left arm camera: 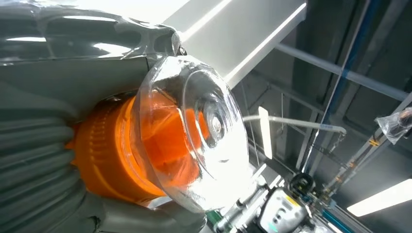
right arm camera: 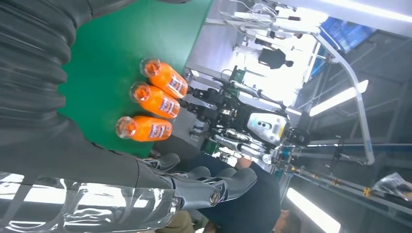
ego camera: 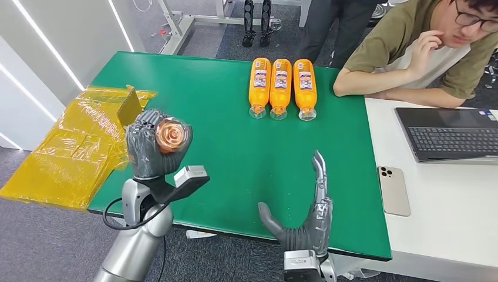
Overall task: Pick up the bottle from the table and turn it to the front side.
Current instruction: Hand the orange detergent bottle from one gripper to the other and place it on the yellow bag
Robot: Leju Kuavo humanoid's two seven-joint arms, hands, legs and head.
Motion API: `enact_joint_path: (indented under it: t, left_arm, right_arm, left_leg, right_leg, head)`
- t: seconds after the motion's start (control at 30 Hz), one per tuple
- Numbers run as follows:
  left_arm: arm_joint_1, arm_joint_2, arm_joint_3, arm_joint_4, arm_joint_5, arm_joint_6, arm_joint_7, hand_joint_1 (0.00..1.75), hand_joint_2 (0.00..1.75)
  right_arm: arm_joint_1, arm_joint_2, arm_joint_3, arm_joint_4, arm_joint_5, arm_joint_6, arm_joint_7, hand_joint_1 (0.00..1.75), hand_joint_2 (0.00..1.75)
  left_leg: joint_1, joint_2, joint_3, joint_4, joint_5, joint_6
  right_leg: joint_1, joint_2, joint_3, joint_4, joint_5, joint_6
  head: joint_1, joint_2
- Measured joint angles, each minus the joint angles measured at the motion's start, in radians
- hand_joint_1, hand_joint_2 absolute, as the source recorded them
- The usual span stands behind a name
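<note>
At nine o'clock over the green table (ego camera: 235, 194), the left hand (ego camera: 150, 151) grips an orange bottle (ego camera: 171, 136) clear of the surface, its clear cap end aimed up at the head camera — likely mid-turn, so the label can come round to the front. Fingers wrap the body snugly, wrist raised. At six o'clock the right hand (ego camera: 305, 220) hovers empty, fingers spread and pointing forward. Three more bottles (ego camera: 281, 87) lie side by side at twelve o'clock, caps toward the robot.
</note>
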Motion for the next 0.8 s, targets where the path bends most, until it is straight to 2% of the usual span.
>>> enact_joint_path:
  t: [0.1, 0.23, 0.43, 0.57, 0.8]
  left_arm:
    - [-0.061, 0.033, 0.010, 0.050, -0.088, -0.004, 0.058, 1.75, 1.75]
    - [-0.155, 0.069, 0.013, 0.172, -0.129, -0.014, 0.089, 1.75, 1.75]
    - [-0.292, 0.079, 0.013, 0.460, -0.194, -0.015, 0.152, 1.75, 1.75]
    - [-0.338, 0.079, 0.011, 0.622, -0.276, -0.048, 0.225, 1.75, 1.75]
    - [-0.362, 0.110, -0.011, 0.795, -0.412, -0.151, 0.330, 1.75, 1.75]
  right_arm:
    - [0.003, 0.000, 0.000, -0.018, -0.010, 0.000, 0.000, 0.00, 1.75]
    - [0.007, 0.000, 0.000, -0.035, -0.021, 0.000, 0.000, 0.00, 1.75]
    - [0.008, 0.000, 0.002, -0.047, -0.035, 0.001, 0.000, 0.00, 1.75]
    - [0.009, 0.000, 0.004, -0.054, -0.040, 0.001, -0.001, 0.00, 1.75]
    - [0.010, 0.000, 0.004, -0.056, -0.068, 0.001, -0.001, 0.00, 1.75]
  left_leg:
    - [0.000, 0.000, 0.000, 0.000, 0.000, 0.000]
    - [0.000, 0.000, 0.000, 0.000, 0.000, 0.000]
    - [0.000, 0.001, 0.000, 0.000, 0.001, 0.000]
    - [0.000, 0.001, 0.000, 0.000, 0.001, 0.000]
    - [0.000, 0.001, 0.000, 0.000, 0.000, 0.000]
  right_leg:
    - [0.000, 0.000, 0.000, 0.000, 0.000, 0.000]
    - [0.000, 0.000, 0.000, 0.000, 0.001, -0.001]
    - [0.000, 0.001, 0.000, 0.000, 0.001, -0.001]
    - [0.000, 0.001, -0.001, 0.000, 0.001, -0.001]
    - [0.000, 0.002, -0.001, 0.000, 0.001, -0.002]
  head:
    - [0.000, 0.000]
    - [0.000, 0.000]
    - [0.000, 0.000]
    - [0.000, 0.000]
    - [0.000, 0.000]
